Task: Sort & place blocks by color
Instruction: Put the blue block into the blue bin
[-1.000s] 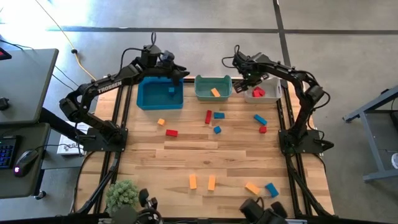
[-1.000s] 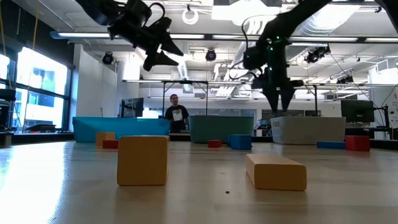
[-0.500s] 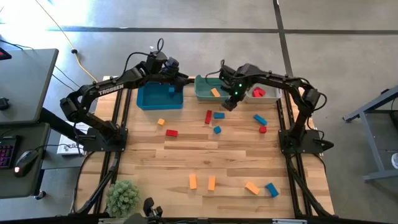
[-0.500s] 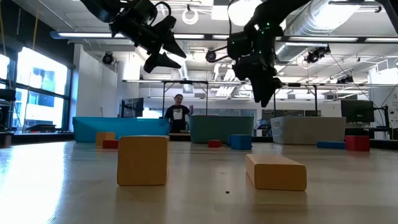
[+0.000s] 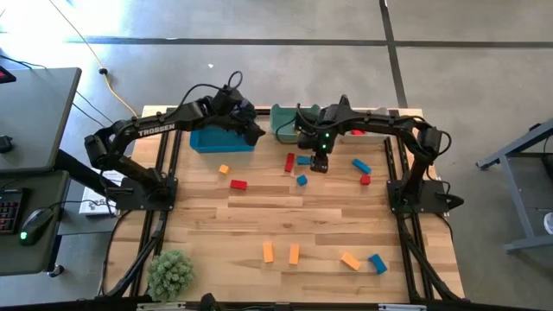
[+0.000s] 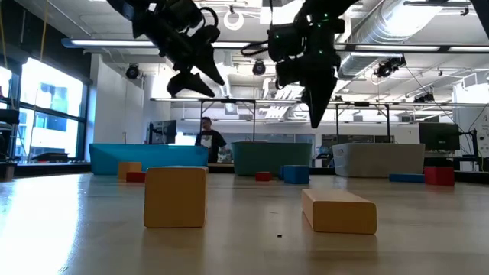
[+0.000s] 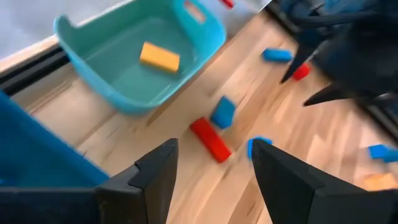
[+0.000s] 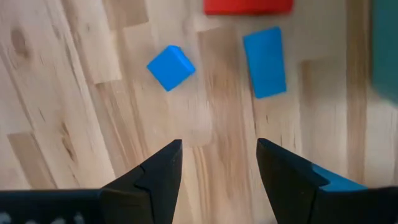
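Note:
Red, blue and orange blocks lie scattered on the wooden table. My right gripper [image 5: 318, 162] [image 8: 219, 163] hangs open, pointing down, above the bare wood beside a blue block [image 8: 265, 61], a blue cube [image 8: 170, 66] and a red bar [image 5: 289, 162]. My left gripper [image 5: 256, 131] [image 7: 214, 177] is open in the air by the right end of the blue bin [image 5: 216, 140], slanting down toward the red bar [image 7: 210, 139]. The teal bin [image 7: 118, 81] holds an orange block [image 7: 160, 57]. Neither gripper holds anything.
The white bin [image 5: 373, 130] at the far right is partly under my right arm. More blocks: an orange cube [image 5: 224, 169], a red block [image 5: 238, 184], a blue bar [image 5: 361, 166] and several orange and blue ones near the front edge [image 5: 294, 253]. A person [image 6: 206, 141] stands beyond the table.
My right gripper has swung from above the white bin toward the table's left and near side, past the teal bin, rolling about its own axis, and now hangs over the loose blocks. My left gripper has moved from over the blue bin toward the near side and tipped further down. Both stayed open.

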{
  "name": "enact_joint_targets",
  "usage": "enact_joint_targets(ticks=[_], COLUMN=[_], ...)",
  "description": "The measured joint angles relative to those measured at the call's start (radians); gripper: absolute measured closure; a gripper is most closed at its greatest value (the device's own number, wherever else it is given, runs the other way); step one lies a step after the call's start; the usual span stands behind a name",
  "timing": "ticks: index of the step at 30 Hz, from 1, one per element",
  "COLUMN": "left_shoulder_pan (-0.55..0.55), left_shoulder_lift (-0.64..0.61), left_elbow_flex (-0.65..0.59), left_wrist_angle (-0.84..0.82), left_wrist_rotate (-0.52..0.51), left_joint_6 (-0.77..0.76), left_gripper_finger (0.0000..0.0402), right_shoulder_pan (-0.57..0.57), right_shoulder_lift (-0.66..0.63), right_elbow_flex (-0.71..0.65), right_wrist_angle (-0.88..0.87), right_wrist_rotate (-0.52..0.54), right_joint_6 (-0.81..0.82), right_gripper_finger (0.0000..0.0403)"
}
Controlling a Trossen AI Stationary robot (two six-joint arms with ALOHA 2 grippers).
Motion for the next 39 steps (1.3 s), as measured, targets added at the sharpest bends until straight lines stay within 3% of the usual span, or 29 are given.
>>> enact_joint_targets(ticks=[17,39], left_shoulder_pan=[-0.107,-0.104], left_shoulder_lift=[0.0,0.0], left_elbow_flex=[0.0,0.0], left_wrist_angle=[-0.097,-0.154], left_wrist_rotate=[-0.104,-0.151], left_joint_6=[-0.011,0.011], left_gripper_finger=[0.0206,0.0206], right_shoulder_pan=[0.132,0.169], right_shoulder_lift=[0.0,0.152], right_elbow_flex=[0.0,-0.002], right_wrist_angle=[0.101,0.15], right_wrist_rotate=[-0.002,0.039], right_joint_6=[-0.331,-0.353], right_gripper_finger=[0.0163,0.0162])
